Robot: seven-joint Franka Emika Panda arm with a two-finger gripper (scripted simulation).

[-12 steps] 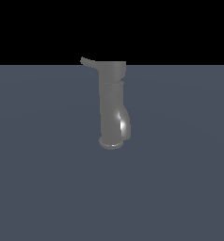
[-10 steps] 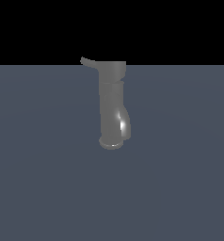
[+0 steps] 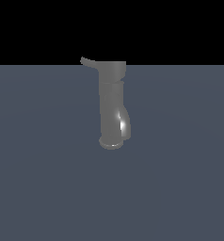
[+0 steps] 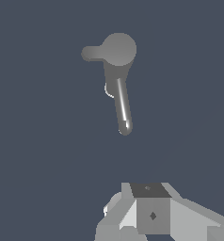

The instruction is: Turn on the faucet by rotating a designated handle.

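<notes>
- Gripper (image 4: 154,214) – only its white and grey blocky body shows, at the edge of the wrist view w/ a dark panel on top; fingertips are cut off by the frame, so can't tell if it's open or closed. Nothing seen in its grasp.
- Gripper isn't visible in the exterior view at all.
- In the wrist view the gripper is well apart from the faucet (image 3: 112,108), w/ bare surface between them; no contact.
- Faucet: grey metallic upright cylinder standing on the flat blue-grey surface (image 3: 48,188), about mid-scene in the exterior view, slightly far of centre.
- Base is a flared round ring resting on the surface.
- Spout (image 3: 125,123) – short, curved, glossy, low on the faucet's side toward the exterior view's right, w/ a bright highlight along it.
- Top cap (image 3: 113,70) is wider than the body; its upper edge meets the black background.
- Handle (image 3: 89,61) – thin, short, slightly curved grey lever sticking out sideways from the cap toward the exterior view's left, tip a bit raised.
- From the wrist cam, looking down on the faucet: round cap (image 4: 118,48) seen as a disc, the handle (image 4: 92,52) as a short stub off one side, and the spout (image 4: 123,107) as a longer shiny bar coming off roughly at a right angle to it, on the side nearer the gripper.
- Handle is free – untouched.
</notes>
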